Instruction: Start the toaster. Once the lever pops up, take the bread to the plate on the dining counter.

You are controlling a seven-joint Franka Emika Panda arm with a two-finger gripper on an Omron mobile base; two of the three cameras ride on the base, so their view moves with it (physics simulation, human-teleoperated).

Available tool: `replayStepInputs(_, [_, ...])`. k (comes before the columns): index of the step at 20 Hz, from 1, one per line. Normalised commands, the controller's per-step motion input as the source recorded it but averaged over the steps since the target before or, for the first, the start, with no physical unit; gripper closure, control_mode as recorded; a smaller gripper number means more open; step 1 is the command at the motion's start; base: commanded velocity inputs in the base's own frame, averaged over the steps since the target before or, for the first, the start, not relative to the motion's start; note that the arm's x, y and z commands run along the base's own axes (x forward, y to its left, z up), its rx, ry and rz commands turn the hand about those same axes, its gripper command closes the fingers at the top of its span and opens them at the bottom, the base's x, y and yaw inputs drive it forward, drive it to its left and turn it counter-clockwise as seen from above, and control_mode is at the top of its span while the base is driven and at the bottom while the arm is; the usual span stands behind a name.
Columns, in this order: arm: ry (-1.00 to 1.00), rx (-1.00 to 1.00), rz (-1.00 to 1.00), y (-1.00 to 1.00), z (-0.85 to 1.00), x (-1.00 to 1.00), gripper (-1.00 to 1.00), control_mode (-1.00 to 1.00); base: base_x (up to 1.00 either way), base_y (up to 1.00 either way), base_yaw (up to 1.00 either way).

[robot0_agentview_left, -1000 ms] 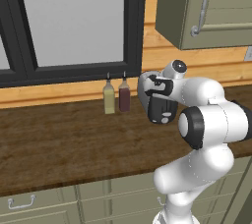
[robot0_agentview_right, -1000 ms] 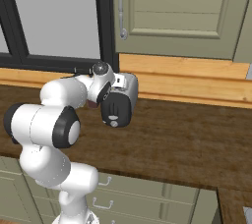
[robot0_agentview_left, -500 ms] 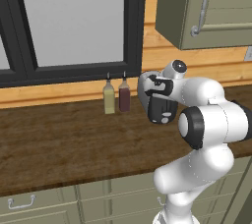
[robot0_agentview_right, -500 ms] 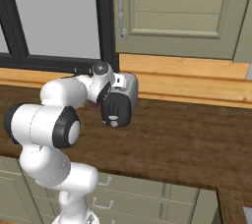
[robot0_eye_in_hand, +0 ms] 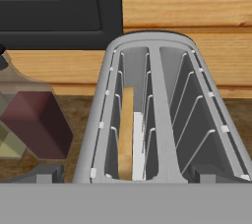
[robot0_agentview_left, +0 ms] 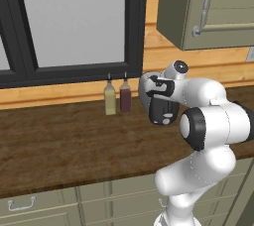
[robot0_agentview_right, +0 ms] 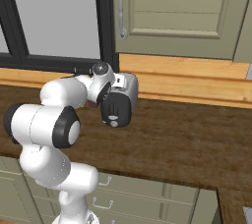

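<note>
- Hand view looks straight down into the toaster (robot0_eye_in_hand: 152,115); the gripper (robot0_eye_in_hand: 126,176) has its jaws spread wide with nothing between them, one dark tip showing at each lower corner.
- The bread (robot0_eye_in_hand: 126,132) stands on edge in the slot on the view's left, sunk low between the wire guides; the other slot holds nothing.
- Lever not visible from above. I take it to be on the dark end face of the toaster (robot0_agentview_right: 119,105) seen in the right base view, with the hand above and beside that face.
- Judged step: toaster already started; the hand hovers just above the slots.
- Risk: wide jaws descending could catch the toaster's rim or the centre bar rather than the bread, and shove the whole unit along the counter (robot0_agentview_left: 59,141).
- Risk: a sideways shove would send it toward the two bottles (robot0_agentview_left: 116,98), which stand just beside it; the dark red one (robot0_eye_in_hand: 37,122) is near the toaster wall and would tip easily.
- Risk: pulling the slice before the pop-up means pinching deep between the guides; fingers could jam on the wires.
- Room: wall boards and window sill close behind; cupboard (robot0_agentview_right: 172,4) overhangs, limiting a high lift.
- Open counter lies toward the robot and to the side away from the bottles; the front edge is well apart.
- Plate and dining counter lie somewhere outside these frames; a base move seems needed.
</note>
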Motion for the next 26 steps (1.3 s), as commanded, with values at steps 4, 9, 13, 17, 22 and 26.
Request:
replayStepInputs(4, [0.0, 0.0, 0.0, 0.0, 0.0, 0.0, -1.0, -1.0, 0.0, 0.0, 0.0])
replayStepInputs(9, [0.0, 0.0, 0.0, 0.0, 0.0, 0.0, -1.0, -1.0, 0.0, 0.0, 0.0])
replayStepInputs(13, [0.0, 0.0, 0.0, 0.0, 0.0, 0.0, -1.0, -1.0, 0.0, 0.0, 0.0])
replayStepInputs(17, [0.0, 0.0, 0.0, 0.0, 0.0, 0.0, -1.0, -1.0, 0.0, 0.0, 0.0])
replayStepInputs(22, [0.0, 0.0, 0.0, 0.0, 0.0, 0.0, -1.0, -1.0, 0.0, 0.0, 0.0])
replayStepInputs(26, [0.0, 0.0, 0.0, 0.0, 0.0, 0.0, -1.0, -1.0, 0.0, 0.0, 0.0])
